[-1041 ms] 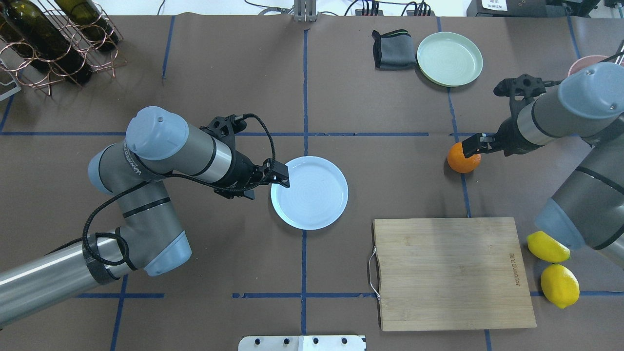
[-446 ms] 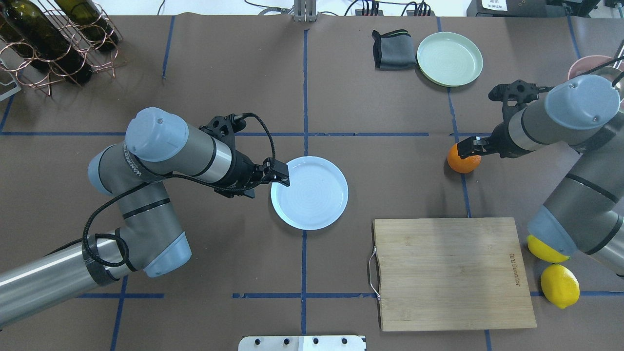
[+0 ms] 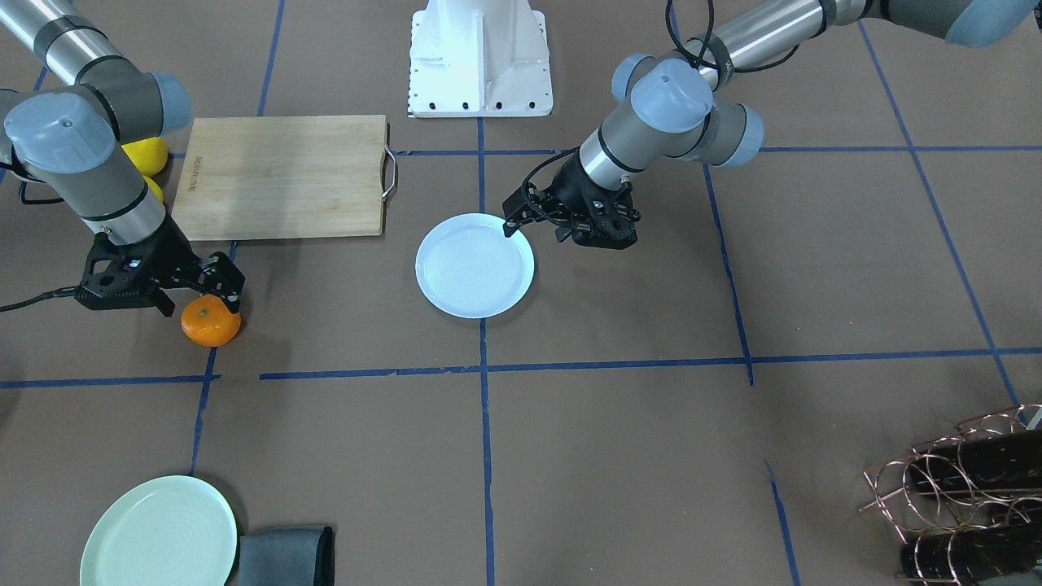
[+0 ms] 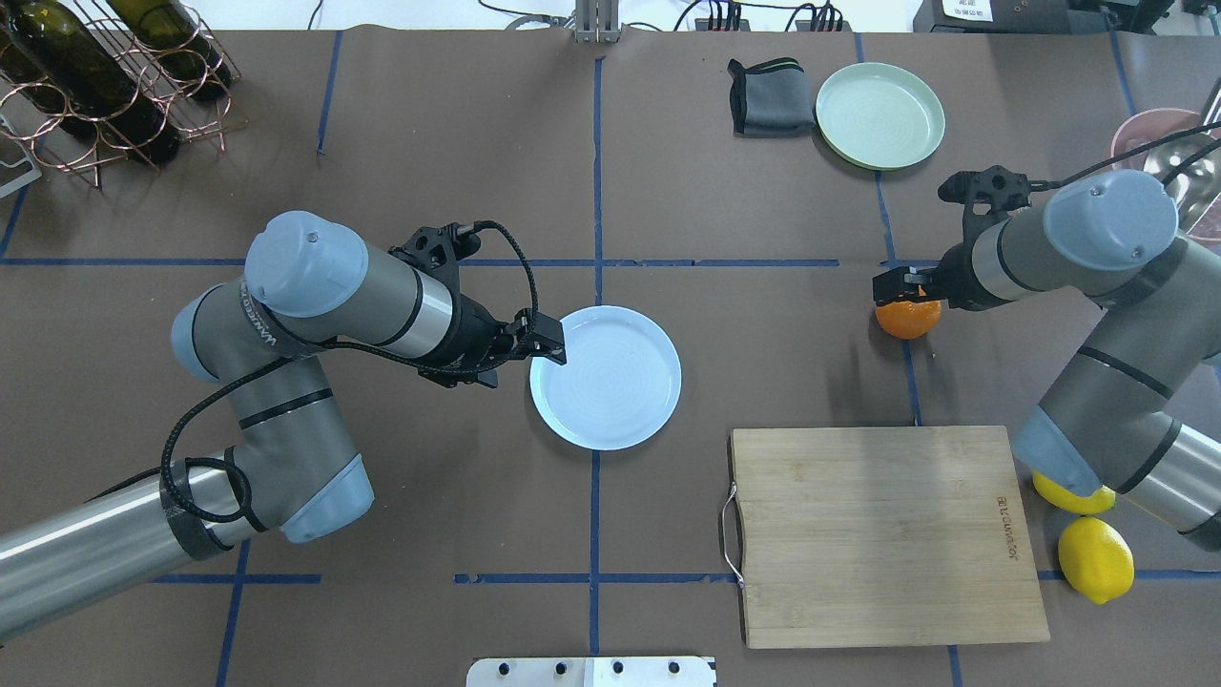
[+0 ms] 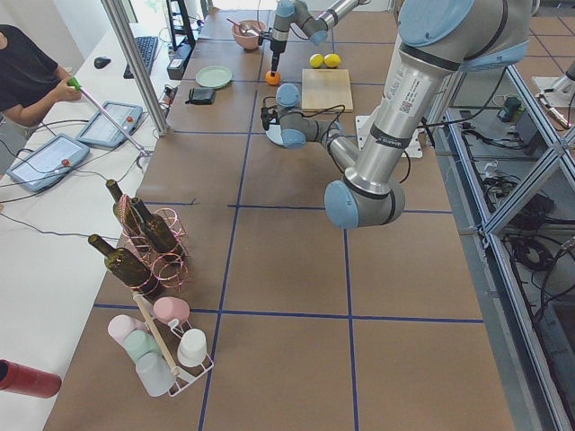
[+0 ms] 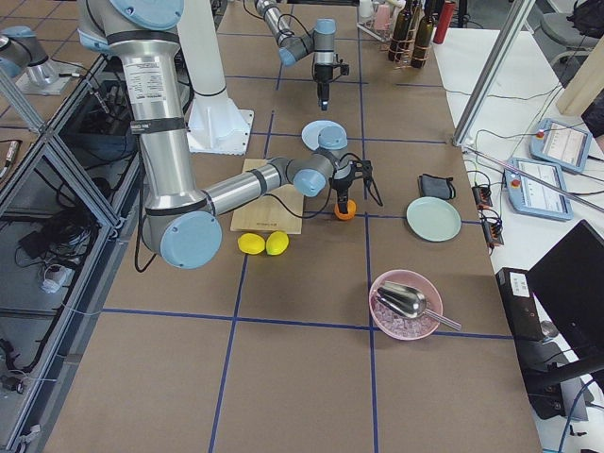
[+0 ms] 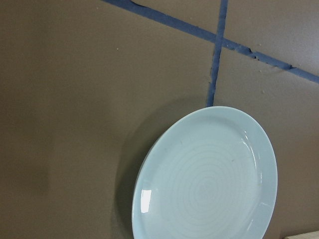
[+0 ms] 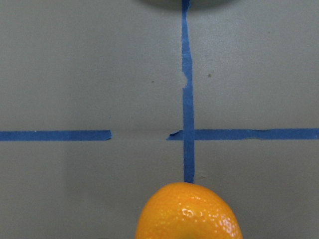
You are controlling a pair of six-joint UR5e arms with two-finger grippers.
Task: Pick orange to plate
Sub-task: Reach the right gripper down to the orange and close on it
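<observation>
Judging hazards, biggest first: left gripper [image 4: 553, 351] hangs at rim of round pale blue-white glossy plate [image 4: 610, 420], off handle side of rectangular bamboo cutting board [image 4: 887, 534]; fingers spread wide; could block drop. Small round bright-orange orange [image 4: 906, 320] on table just beyond board's far edge, right gripper [image 4: 895, 289] over its top, wide open; off-centre pinch on curved peel could squirt fruit away. Counts: arms two, board one, plates two counting mint-green plate [image 4: 879, 114], yellow lemons [image 4: 1095, 558] two, orange one.

The orange [image 8: 187, 211] sits at the bottom edge, below crossing blue tape lines [image 8: 188, 134].
</observation>
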